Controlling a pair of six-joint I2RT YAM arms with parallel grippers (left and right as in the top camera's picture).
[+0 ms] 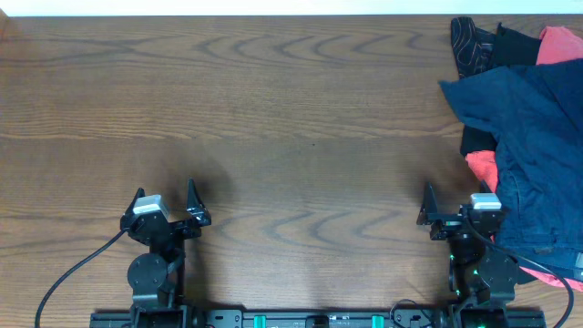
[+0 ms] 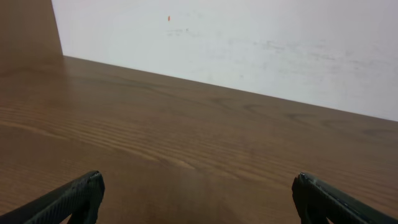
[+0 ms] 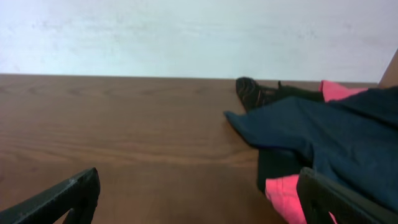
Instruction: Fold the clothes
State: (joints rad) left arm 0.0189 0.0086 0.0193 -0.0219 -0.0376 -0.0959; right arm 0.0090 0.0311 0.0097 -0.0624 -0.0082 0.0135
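Note:
A heap of clothes lies at the right edge of the table. Dark navy denim-like shorts (image 1: 533, 155) lie on top, over a coral-red garment (image 1: 483, 166) and a black garment with thin pale lines (image 1: 471, 44). The right wrist view shows the shorts (image 3: 323, 134), the coral-red cloth (image 3: 283, 193) and the black garment (image 3: 252, 93). My right gripper (image 1: 450, 202) is open and empty, just left of the heap; in its wrist view (image 3: 199, 196) its right finger is next to the coral cloth. My left gripper (image 1: 164, 200) is open and empty over bare wood, as its wrist view (image 2: 199, 196) shows.
The wooden table (image 1: 291, 118) stretches left of the heap. A pale wall (image 2: 249, 43) stands behind its far edge. Black cables run from both grippers.

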